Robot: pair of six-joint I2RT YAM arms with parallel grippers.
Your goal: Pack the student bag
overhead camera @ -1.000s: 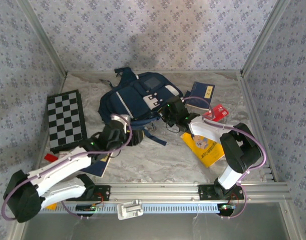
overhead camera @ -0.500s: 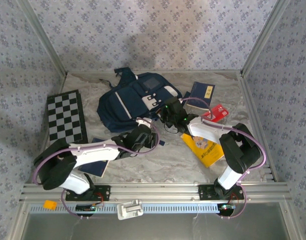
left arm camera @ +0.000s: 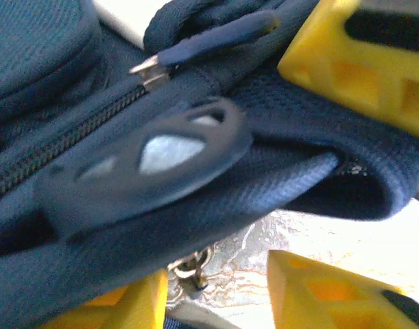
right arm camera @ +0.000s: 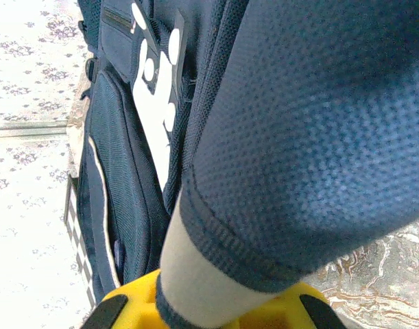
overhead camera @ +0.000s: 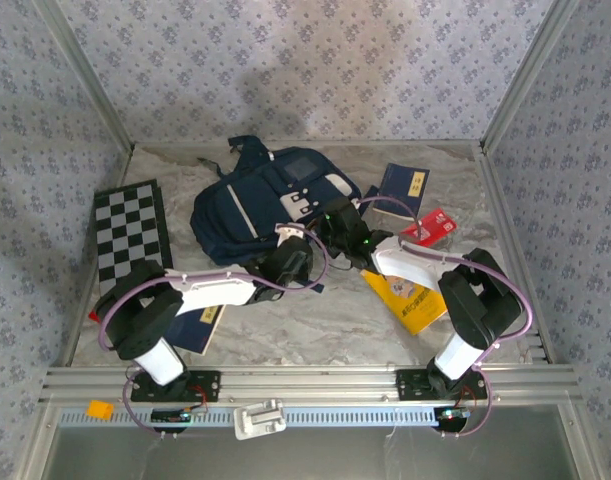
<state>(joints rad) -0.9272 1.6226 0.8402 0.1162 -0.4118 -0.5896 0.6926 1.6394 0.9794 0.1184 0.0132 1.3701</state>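
Bag [overhead camera: 250, 205] is laid at counter [overhead camera: 315, 335] rear. Fabric is clamped by right end effector [overhead camera: 335, 225]; left end effector [overhead camera: 290, 262] is set astride zip edge, grip indeterminable. Yellow book [overhead camera: 410, 298] is left out; packing judged barely begun.

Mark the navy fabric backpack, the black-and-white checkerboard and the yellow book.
navy fabric backpack [overhead camera: 225, 218], top view, front pocket panel.
black-and-white checkerboard [overhead camera: 131, 240], top view, board centre.
yellow book [overhead camera: 413, 303], top view, bare cover.
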